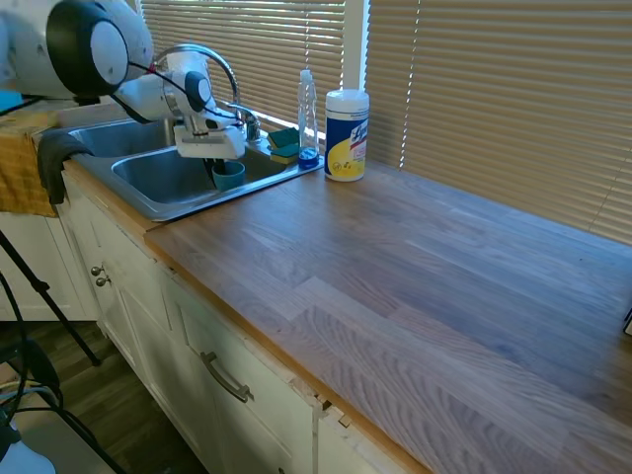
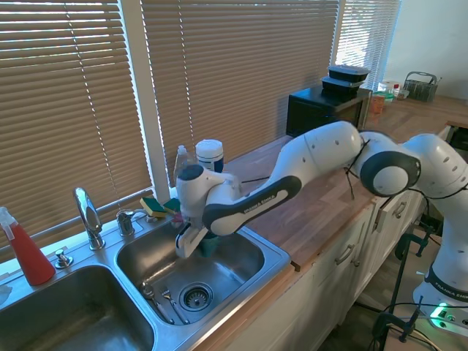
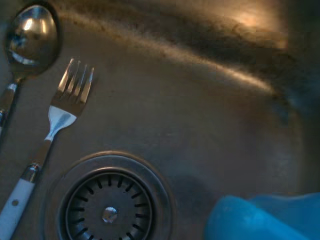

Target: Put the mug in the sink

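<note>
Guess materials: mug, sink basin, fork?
Mug: matte teal with no glare, probably plastic, possibly glazed ceramic. Sink basin: brushed stainless steel, with soft streaky reflections. Fork: shiny metal head, with a white handle that looks plastic, riveted.

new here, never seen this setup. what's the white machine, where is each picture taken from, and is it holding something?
The white machine is a robot arm with a two-finger gripper at its end. Two pictures come from fixed room cameras on opposite sides of the kitchen counter; the third comes from a camera on the arm's wrist, looking straight down. The gripper holds a small teal mug lowered inside one basin of the steel sink; whether the mug touches the bottom, I can't tell. The wrist view shows the basin floor: the drain, a fork, a spoon, and a blue edge of the mug. Behind the sink stand a faucet, sponges, a soap bottle and a white wipes canister.
</note>
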Tool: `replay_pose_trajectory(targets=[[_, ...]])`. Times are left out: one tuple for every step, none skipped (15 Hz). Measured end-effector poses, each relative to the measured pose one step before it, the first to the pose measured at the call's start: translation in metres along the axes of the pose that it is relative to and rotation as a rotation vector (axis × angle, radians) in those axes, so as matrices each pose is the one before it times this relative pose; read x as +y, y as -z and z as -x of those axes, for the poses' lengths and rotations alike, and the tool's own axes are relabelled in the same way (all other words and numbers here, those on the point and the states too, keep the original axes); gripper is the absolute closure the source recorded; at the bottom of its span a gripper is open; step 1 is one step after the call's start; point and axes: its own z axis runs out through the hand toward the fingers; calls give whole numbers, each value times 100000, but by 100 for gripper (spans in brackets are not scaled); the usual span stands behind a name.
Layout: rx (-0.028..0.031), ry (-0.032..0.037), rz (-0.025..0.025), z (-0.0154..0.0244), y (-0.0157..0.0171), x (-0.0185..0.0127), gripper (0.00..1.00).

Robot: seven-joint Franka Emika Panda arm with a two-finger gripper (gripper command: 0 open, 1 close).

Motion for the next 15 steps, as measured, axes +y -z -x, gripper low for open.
replay_pose_trajectory(targets=[[-673,-34,2174,94,-1850,-254,100],[-614,-222,1929,-12,-1603,-228,100],[-473,-324,1490,-76,-1360,-276,100],[-307,-257,791,-55,-878,-301,100],[-243,-280,504,-91,-587,-239,100],[-235,-162,351,-12,-376,-189,100],[-309,-223,314,-16,-229,-166,100],[-522,-331,433,-27,-132,-105,100],[-477,-342,370,-49,-120,-98,100],[-325,-287,222,-57,-152,-112,100],[-463,-320,378,-44,-178,-68,0],[-409,-339,352,-80,-153,-60,0],[-519,-316,372,-125,-93,-39,0],[-336,-143,30,-213,-45,-4,0],[34,-12,-173,-320,98,1,0]])
